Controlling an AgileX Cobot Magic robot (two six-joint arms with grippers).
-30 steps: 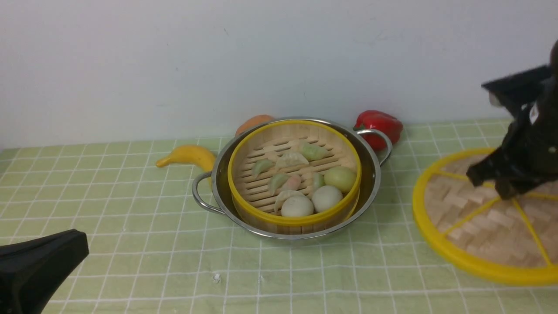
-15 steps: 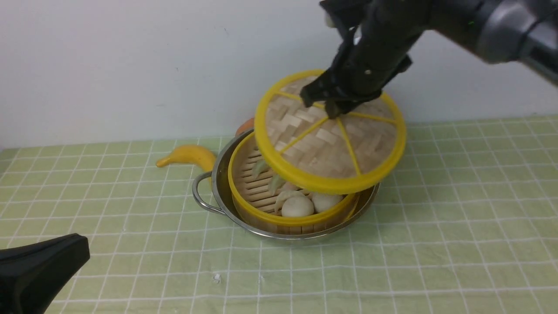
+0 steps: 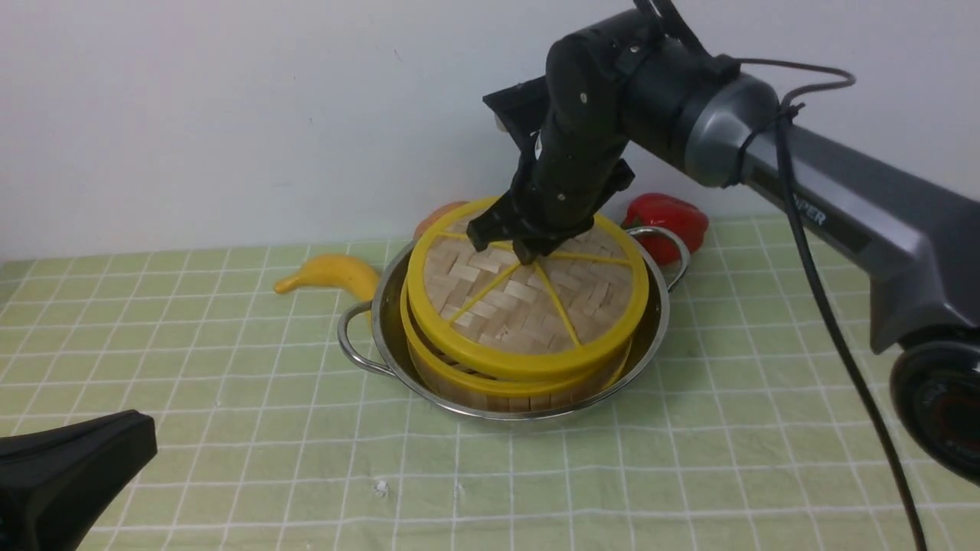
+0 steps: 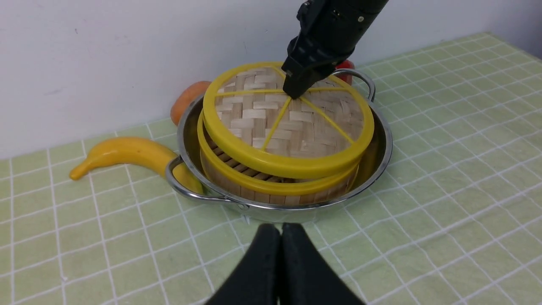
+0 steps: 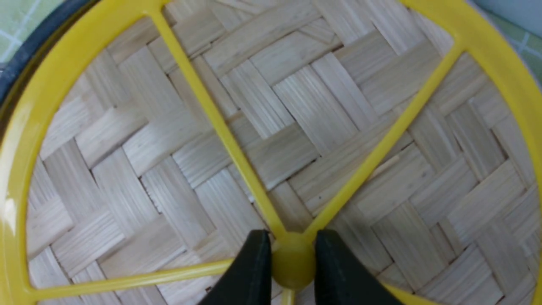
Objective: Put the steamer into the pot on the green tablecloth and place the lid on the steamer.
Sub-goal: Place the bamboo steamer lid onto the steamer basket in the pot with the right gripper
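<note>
Lid [image 3: 528,302], round and woven, in the middle of the front view. Sits on top of the steamer [image 3: 490,389] and covers it. Not quite flat yet: a thin gap between the lid's rim and the steamer's yellow rim, at the lower left side.

Held at its yellow hub [image 5: 293,264] by the right gripper [image 3: 522,246], reaching down from the upper right of the frame. Up close in the right wrist view: two black fingers [image 5: 254,271], one on each side of the hub, pressed tight against it. Open only as wide as the hub. Yellow spokes spreading out from between the jaws to the rim.

Steamer down inside the pot [image 3: 660,317], with shiny metal showing around it. Pot resting on the green tablecloth [image 3: 230,367], in the middle of the frame, close to the white wall [image 3: 230,115].

Down in the lower left corner of the front view, the left gripper [image 4: 280,232], well apart from the pot. Fingers squeezed together, touching, with nothing between them.

Banana [image 3: 329,274] just beside the pot's left handle. Red pepper [image 3: 666,218] behind the right handle. Orange thing [image 3: 440,214] peeking out behind the pot; cannot tell what.
</note>
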